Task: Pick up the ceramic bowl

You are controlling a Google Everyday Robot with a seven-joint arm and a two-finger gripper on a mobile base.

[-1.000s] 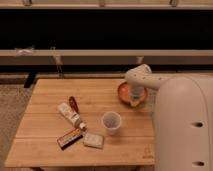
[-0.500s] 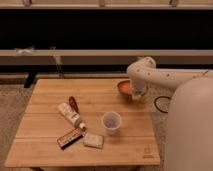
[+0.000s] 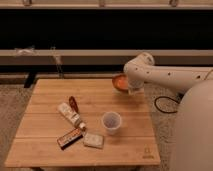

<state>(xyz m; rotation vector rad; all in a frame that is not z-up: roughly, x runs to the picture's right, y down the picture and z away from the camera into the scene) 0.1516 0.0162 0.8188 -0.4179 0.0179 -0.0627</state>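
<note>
since a sec ago the arm swung back and the bowl rose tilted off the table. bowl sits just left of the gripper, touching it; looks clamped on the rim. cup is below-left, well apart.

Count, camera view: 1 wooden table, slatted top.

1 ceramic bowl, orange-red, tilted, at the table's far right edge.

1 gripper, down at that bowl, on 1 white arm reaching in from the right.

1 plastic cup, translucent, upright, right of centre.

1 pale squeeze bottle, lying diagonally left of the cup.

1 small reddish-brown item just behind that bottle; type unclear.

1 dark bar with an orange-printed wrapper, near the front.

1 small pale flat packet just right of the bar.

1 black cable on the floor right of the table.

Total on the tabletop: 5 loose items, plus the bowl at the edge.
</note>
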